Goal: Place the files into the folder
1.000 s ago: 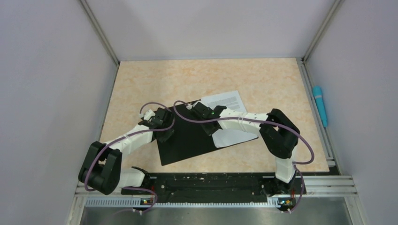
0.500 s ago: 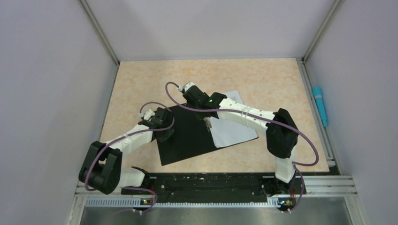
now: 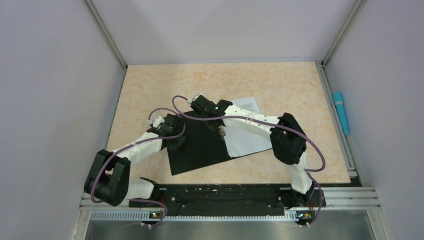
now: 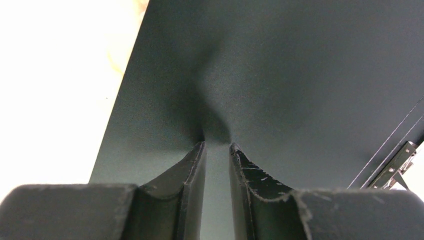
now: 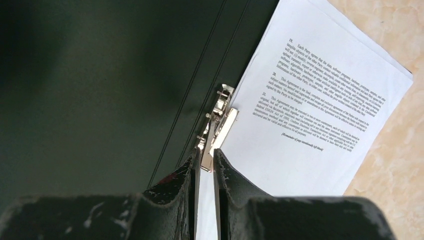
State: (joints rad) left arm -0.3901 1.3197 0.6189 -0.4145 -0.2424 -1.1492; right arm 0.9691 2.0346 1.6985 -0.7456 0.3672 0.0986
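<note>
The folder point(image 3: 197, 150) lies open and flat, black inside up, with its metal spine clip point(image 3: 220, 131) in the middle. The files point(image 3: 247, 140), white printed sheets, lie on its right half, against the clip. My left gripper point(image 3: 176, 143) is part open, its tips resting on the bare black left flap point(image 4: 275, 75); the clip point(image 4: 395, 167) shows at the lower right of that view. My right gripper point(image 3: 210, 117) is shut and holds nothing. In the right wrist view it point(image 5: 205, 152) sits just short of the clip's near end point(image 5: 216, 120), with the files point(image 5: 310, 115) to its right.
A blue pen-like stick point(image 3: 341, 112) lies on the right rail outside the tabletop. Grey walls close in the beige table point(image 3: 280, 85) on three sides. The arms' base rail point(image 3: 225, 195) runs along the near edge.
My right wrist has swung from over the spine clip up and left to the folder's far edge, and its elbow has shifted left. The left arm, folder and files have not moved.
</note>
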